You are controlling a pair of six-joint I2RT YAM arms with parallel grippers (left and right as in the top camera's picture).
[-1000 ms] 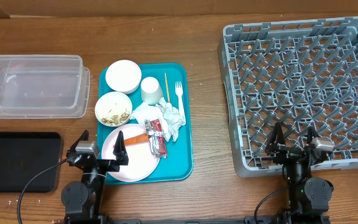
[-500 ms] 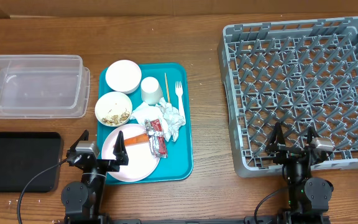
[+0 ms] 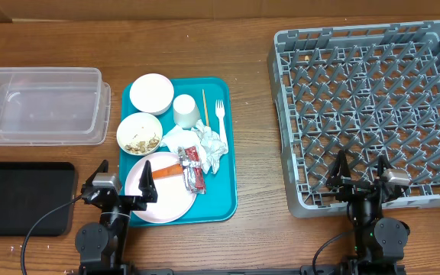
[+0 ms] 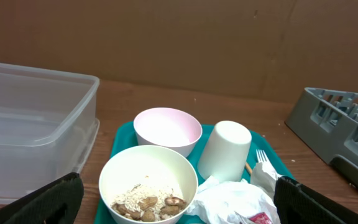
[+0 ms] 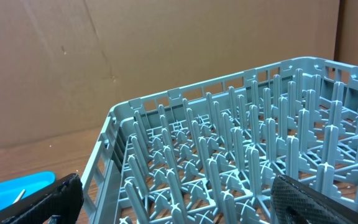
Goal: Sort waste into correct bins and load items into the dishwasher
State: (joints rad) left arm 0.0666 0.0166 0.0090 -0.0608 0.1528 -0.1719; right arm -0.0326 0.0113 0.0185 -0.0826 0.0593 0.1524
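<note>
Found left jaws wide open, gripping nothing, at the near edge of the counter [image 3: 254, 114]. Noted the pale-pink plate [image 3: 170, 202] below and to the right of them, at the near end of the teal tray [image 3: 230, 164]. Seen from overhead: right finger [image 3: 148, 177] over the plate's left part, left finger [image 3: 101, 171] over bare counter left of the tray, so only the plate's left rim falls within the gap. Cannot tell whether finger and plate touch.

Logged on the plate an orange carrot piece [image 3: 169, 170] and, touching it on the right, the red-and-white wrapper [image 3: 193, 169]. Logged farther along the tray, apart from the jaws:
- bowl with rice and nut scraps [image 3: 139, 134], just beyond the plate
- empty bowl [image 3: 151, 92] behind that
- white cup [image 3: 186, 110], right of the empty bowl
- crumpled napkins [image 3: 208, 145], between cup and wrapper
- white fork [image 3: 221, 116] and wooden stick [image 3: 203, 105], side by side near the far right corner

Checked left wrist view: both bowls and cup between the fingertips, well ahead.

Placed clear tub [image 3: 98, 107] at far left, black tray [image 3: 21, 197] at near left, just left of the left jaws.

Found right jaws wide open too, gripping nothing, over the near wall of the grey dish rack [image 3: 357, 30]. Checked right wrist view: rack's pegs ahead, spanning the gap between the fingertips.
</note>
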